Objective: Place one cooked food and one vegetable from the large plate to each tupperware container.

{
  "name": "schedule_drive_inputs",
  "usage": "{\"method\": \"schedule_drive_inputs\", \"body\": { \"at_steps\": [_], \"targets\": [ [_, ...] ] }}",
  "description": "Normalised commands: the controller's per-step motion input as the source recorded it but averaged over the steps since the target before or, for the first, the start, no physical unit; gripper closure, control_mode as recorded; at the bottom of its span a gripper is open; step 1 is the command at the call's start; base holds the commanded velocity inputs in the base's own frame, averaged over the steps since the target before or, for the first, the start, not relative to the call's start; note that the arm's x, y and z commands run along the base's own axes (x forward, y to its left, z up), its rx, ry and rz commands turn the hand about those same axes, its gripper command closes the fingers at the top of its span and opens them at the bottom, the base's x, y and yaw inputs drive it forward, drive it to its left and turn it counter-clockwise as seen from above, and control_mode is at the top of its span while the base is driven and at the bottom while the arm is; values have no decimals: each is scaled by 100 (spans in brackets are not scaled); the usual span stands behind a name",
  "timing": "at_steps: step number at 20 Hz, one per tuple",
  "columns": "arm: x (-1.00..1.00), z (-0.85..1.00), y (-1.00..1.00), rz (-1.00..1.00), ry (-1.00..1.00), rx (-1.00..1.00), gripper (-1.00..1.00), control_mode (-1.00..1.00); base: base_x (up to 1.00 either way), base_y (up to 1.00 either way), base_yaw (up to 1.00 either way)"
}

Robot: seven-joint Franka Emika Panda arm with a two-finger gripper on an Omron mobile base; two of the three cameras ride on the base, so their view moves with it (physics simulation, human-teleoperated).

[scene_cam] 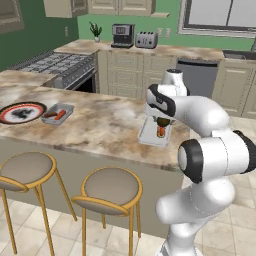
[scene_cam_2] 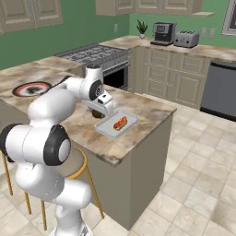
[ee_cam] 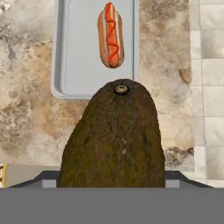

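End effector [ee_cam: 114, 183]: closed on a dark avocado [ee_cam: 114, 135], held over the surface [scene_cam: 100, 125].
Near container [ee_cam: 78, 52]: a hot dog [ee_cam: 111, 35] is held; bare floor left beside it.
Edge: the surface drops off just beyond the container.
Far container [scene_cam: 57, 114]: set beside the large plate [scene_cam: 22, 112], well apart.

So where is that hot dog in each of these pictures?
Left base view: the hot dog lies in the tray at centre right, just below the claw.
Right base view: centre, in the same tray near the counter's corner.
Hand view: top centre, beyond the avocado.
Shared landmark: that grey tray.
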Motion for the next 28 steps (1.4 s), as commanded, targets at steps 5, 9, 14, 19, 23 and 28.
{"method": "schedule_drive_inputs", "body": {
  "at_steps": [5,9,14,19,23,28],
  "targets": [
    [67,-43,0,0,7,0,100,-100,0,0,0],
    [61,-63,-6,0,6,0,100,-100,0,0,0],
    [54,-36,0,0,2,0,100,-100,0,0,0],
    [53,-10,0,0,-1,0,100,-100,0,0,0],
    [32,-39,0,0,-9,0,100,-100,0,0,0],
    [4,-60,0,0,-4,0,100,-100,0,0,0]
  ]
}}
